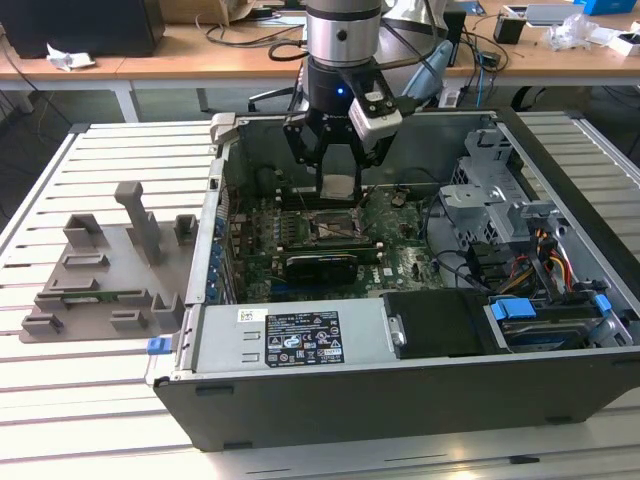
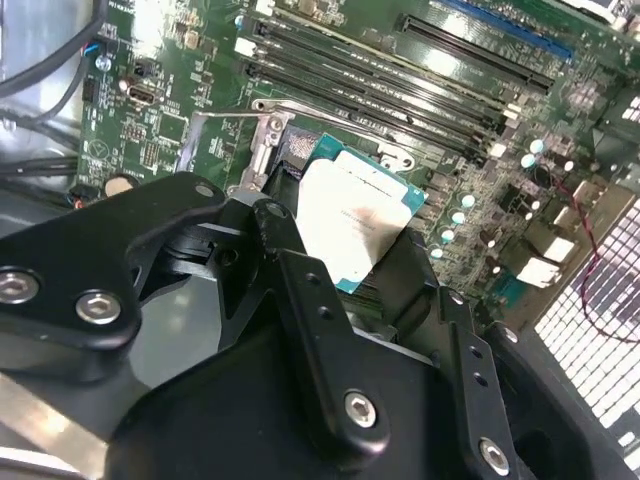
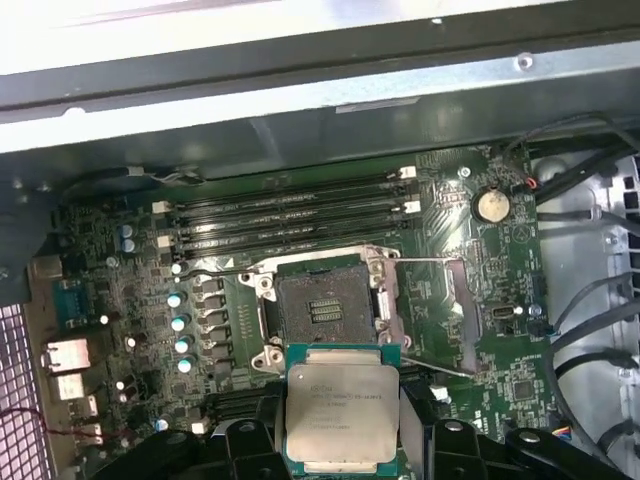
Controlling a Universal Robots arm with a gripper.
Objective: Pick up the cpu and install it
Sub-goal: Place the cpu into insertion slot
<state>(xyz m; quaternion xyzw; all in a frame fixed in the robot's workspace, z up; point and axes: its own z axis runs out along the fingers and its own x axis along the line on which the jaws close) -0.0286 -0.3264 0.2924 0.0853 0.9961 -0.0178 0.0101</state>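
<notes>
- Clearly, in the exterior view the claw [image 1: 340, 190] hangs inside the open case [image 1: 400, 390], clenched on the cpu [image 1: 340, 185], which lies flat between its fingers.
- Just below the claw sits the socket [image 1: 335, 226] on the board [image 1: 405, 250], bare, with its frame lifted.
- Well away from the claw, toward the exterior view's left, a grey holder [image 1: 110, 270] stands on the slatted surface [image 1: 100, 410], outside the case.
- In the second wrist view the black fingers [image 2: 300, 290] grip the cpu [image 2: 360, 220] by opposite edges, silver top showing, with the socket [image 2: 292, 150] just past it.
- In the first wrist view the cpu [image 3: 340, 415] is level in the claw [image 3: 340, 445], beside the socket [image 3: 325, 305] and not over it.
</notes>
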